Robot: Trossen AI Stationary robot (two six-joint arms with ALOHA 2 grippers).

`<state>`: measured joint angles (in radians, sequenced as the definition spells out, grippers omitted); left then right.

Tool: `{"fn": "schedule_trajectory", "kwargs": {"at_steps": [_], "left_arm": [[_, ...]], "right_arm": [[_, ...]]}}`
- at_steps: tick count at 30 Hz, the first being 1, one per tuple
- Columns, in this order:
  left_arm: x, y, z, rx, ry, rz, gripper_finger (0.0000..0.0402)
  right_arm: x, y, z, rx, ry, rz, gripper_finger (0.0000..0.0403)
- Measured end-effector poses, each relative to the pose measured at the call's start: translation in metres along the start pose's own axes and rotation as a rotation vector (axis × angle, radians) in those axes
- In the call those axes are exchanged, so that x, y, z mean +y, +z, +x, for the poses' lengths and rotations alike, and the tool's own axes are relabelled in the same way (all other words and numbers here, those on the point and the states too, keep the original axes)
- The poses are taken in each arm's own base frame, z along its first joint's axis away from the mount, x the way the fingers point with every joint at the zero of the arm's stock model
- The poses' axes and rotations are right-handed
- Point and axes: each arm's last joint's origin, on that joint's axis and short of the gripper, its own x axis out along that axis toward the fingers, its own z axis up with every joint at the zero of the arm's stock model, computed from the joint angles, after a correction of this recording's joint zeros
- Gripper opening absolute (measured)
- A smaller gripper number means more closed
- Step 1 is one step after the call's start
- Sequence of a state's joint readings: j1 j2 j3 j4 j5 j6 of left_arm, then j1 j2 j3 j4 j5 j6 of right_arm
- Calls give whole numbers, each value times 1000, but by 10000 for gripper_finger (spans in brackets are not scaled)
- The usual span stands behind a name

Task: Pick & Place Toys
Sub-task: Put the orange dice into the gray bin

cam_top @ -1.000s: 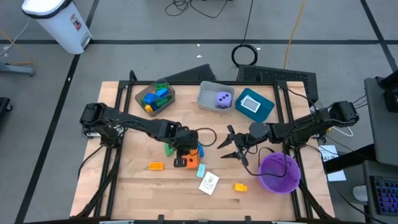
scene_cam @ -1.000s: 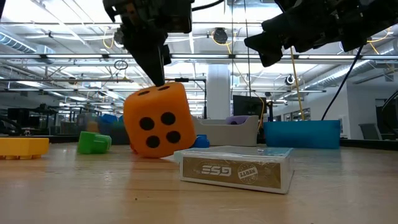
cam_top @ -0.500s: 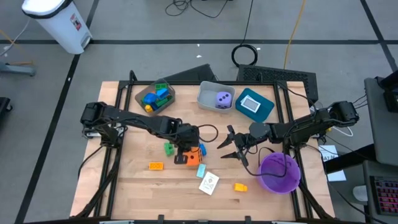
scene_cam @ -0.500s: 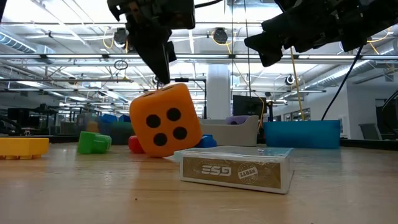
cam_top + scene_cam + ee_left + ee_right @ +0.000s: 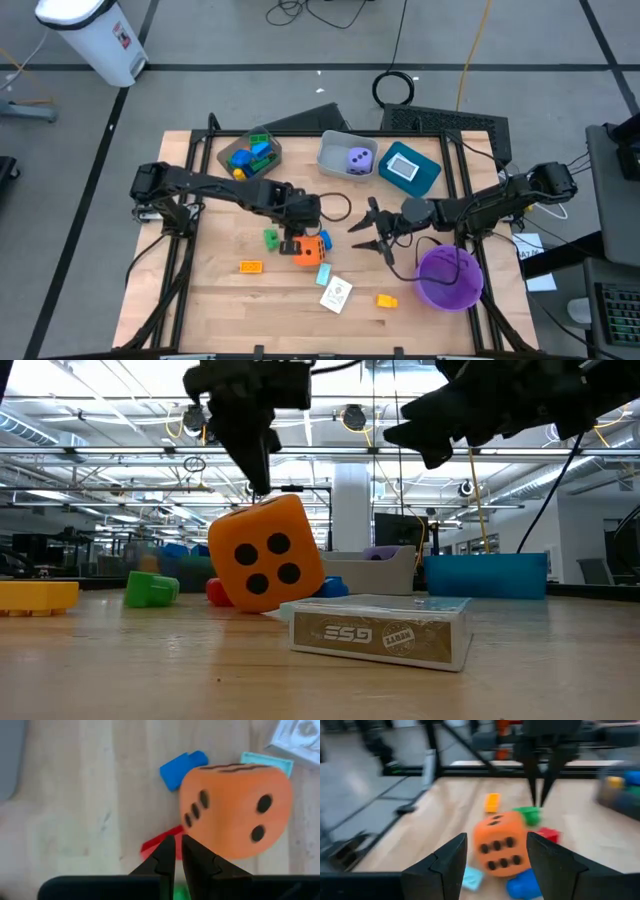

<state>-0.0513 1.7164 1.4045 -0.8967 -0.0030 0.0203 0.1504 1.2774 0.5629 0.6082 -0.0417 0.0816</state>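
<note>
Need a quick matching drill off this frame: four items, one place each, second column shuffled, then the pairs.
Items:
1. purple die
2. orange die
3. card deck
4. left gripper

Places:
A. lying on the table, nearer the front edge than the orange die
B. inside the grey bin
C. on the table, tilted on an edge, with red and blue blocks beside it
D. above the table, beside the orange die, fingers nearly shut and empty

Pairs: 1-B, 2-C, 3-A, 4-D
</note>
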Motion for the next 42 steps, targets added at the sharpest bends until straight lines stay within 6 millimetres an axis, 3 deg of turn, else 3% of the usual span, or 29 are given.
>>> {"fn": "schedule_trajectory", "kwargs": {"at_steps": [5, 9, 15, 22, 32, 38, 42], "left_arm": [[18, -8, -14, 10, 41, -17, 41], [31, -13, -36, -41, 96, -42, 41], [34, -23, -56, -220, 122, -39, 42], [30, -57, -32, -435, 122, -109, 42], [10, -86, 7, -804, 66, -132, 42], [3, -92, 12, -928, 44, -117, 42], [2, -93, 12, -918, 43, -115, 42]], "right_arm": [[1, 1, 0, -18, -63, 16, 196], [-1, -1, 5, -34, -111, 48, 196], [-9, -7, 33, 41, -132, 42, 196], [-9, 1, 65, 69, -33, -62, 196], [-9, 9, 67, 10, -34, -108, 196], [-9, 9, 67, 14, -33, -112, 202], [-9, 8, 67, 19, -32, -100, 235]]}}
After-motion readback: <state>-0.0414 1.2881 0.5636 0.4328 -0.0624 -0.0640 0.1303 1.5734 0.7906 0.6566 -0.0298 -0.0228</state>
